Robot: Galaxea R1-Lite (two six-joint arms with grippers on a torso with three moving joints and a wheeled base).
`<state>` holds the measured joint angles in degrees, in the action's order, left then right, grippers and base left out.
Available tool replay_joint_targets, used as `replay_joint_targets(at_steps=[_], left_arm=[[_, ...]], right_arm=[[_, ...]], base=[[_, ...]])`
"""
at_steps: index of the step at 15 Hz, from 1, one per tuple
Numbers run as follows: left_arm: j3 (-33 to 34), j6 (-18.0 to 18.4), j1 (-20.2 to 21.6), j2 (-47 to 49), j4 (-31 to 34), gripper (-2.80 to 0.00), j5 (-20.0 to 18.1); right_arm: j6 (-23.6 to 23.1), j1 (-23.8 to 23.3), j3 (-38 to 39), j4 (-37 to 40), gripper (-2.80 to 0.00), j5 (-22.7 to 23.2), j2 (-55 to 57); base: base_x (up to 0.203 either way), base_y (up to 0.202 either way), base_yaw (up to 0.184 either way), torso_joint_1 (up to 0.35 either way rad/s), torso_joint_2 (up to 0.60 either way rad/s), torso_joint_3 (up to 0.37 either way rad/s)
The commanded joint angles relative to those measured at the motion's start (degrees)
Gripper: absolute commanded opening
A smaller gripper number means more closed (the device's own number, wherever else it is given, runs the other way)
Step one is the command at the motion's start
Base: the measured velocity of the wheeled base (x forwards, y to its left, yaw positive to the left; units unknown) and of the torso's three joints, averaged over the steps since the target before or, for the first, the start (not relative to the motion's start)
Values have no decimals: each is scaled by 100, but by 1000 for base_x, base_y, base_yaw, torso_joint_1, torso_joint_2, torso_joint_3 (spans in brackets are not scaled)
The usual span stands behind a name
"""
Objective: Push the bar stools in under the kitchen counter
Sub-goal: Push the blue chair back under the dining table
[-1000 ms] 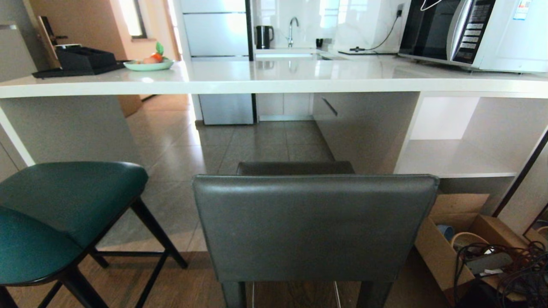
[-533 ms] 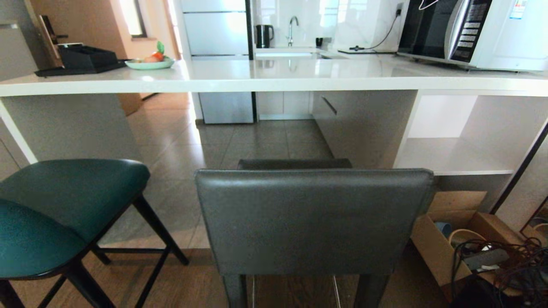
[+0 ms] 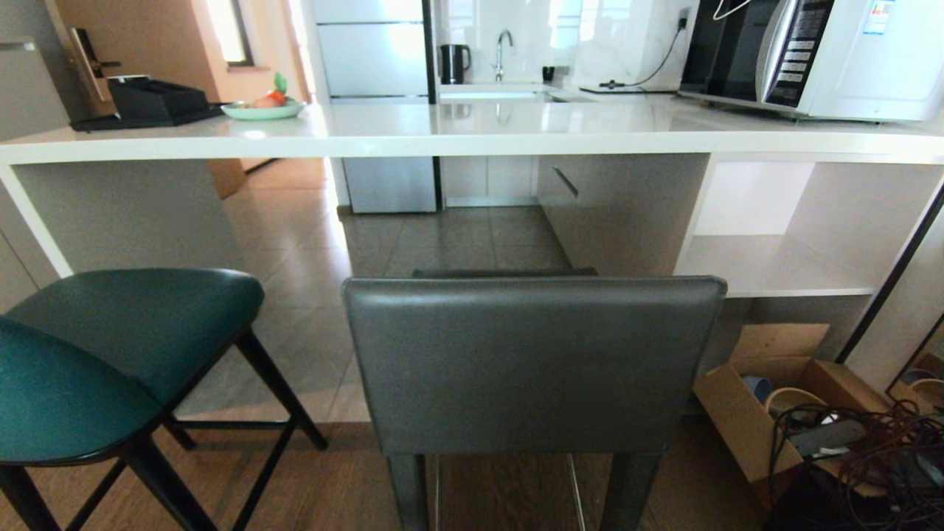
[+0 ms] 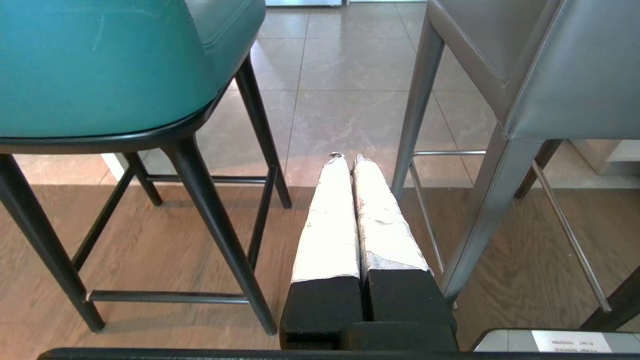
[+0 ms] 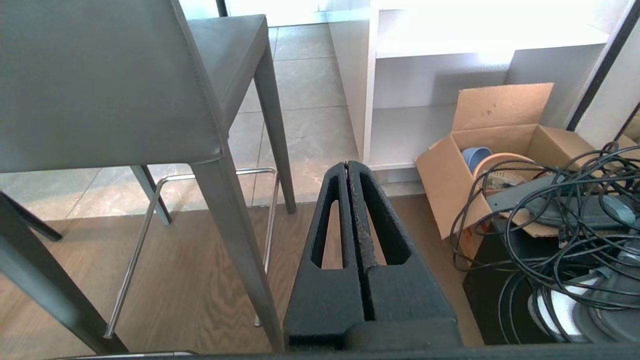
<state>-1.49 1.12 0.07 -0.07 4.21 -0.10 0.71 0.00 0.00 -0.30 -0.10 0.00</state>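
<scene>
While both end effectors were pressed together low down, the left end effector between both stools, the grey stool was seen straight ahead, short of the surface; the right end effector was just beside it.

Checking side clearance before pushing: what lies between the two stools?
In the left wrist view, the shut left gripper hangs between the teal stool and grey stool, over bare floor.

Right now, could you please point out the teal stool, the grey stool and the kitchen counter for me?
teal stool point(image 3: 133, 332), head view, on its seat.
grey stool point(image 3: 531, 361), head view, on its backrest.
kitchen counter point(image 3: 472, 129), head view, on the white slab top.
</scene>
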Motion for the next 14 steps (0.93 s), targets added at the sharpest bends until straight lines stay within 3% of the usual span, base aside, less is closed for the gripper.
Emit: replay_joint_targets(at_steps=[1,6,14], left_arm=[[-1,2,1,7,1,-280,1],[-1,2,-7,7,1,-280,1],[-1,2,-7,7,1,-280,1]], right_arm=[[0,0,26,-5,-280,1,9],[0,0,26,-5,-280,-1,9],[0,0,26,-5,-280,1,9]], base=[[0,0,0,0,0,0],[1,16,0,0,0,1],[0,189,-1,2,5,5]])
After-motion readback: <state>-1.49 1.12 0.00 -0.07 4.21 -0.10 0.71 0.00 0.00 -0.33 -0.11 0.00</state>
